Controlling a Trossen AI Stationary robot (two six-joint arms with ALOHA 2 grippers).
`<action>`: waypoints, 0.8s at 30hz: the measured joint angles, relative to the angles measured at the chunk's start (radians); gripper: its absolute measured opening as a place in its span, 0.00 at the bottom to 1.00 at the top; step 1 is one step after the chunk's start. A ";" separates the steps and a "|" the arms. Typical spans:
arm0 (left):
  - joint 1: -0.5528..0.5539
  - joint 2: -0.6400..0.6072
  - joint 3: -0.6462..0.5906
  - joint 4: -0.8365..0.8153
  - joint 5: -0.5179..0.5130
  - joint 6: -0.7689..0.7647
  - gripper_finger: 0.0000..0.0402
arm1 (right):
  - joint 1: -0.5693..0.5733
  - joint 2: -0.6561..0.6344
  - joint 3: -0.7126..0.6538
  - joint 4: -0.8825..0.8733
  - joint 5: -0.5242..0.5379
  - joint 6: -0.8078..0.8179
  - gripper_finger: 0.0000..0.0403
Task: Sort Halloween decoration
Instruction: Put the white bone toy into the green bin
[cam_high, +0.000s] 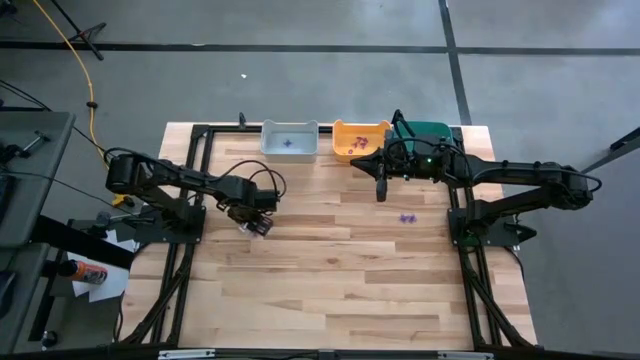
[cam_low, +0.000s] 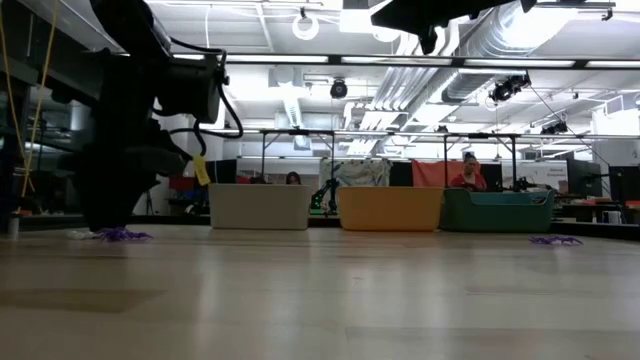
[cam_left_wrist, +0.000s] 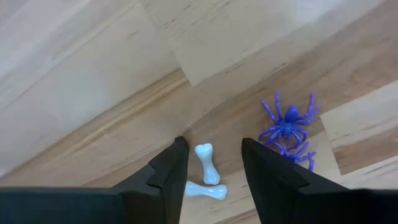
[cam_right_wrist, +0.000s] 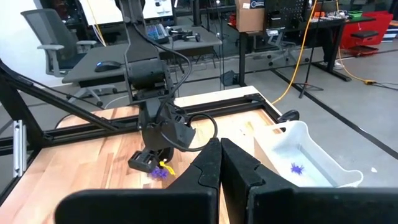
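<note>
Plainly, two white bones (cam_left_wrist: 205, 176), two purple spiders (cam_left_wrist: 288, 124), three bins (cam_high: 289, 139).

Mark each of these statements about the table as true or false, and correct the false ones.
1. Two white bones lie between the open fingers of the left tool. True.
2. A purple spider lies beside the bones. True.
3. The right tool is wide open. False: its fingers are shut together.
4. The grey bin holds nothing. False: a small purple trinket lies in it.
5. The orange bin stands between the grey and teal bin. True.
</note>
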 joint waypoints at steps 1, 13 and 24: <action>0.000 0.000 0.000 0.001 0.000 0.010 0.34 | 0.000 0.000 0.000 -0.001 0.001 0.000 0.00; -0.001 -0.002 0.001 0.020 0.003 0.077 0.02 | 0.000 0.000 0.000 -0.003 0.000 0.000 0.00; 0.023 -0.054 -0.006 0.018 -0.020 0.117 0.03 | 0.000 0.000 0.000 -0.003 -0.001 0.001 0.00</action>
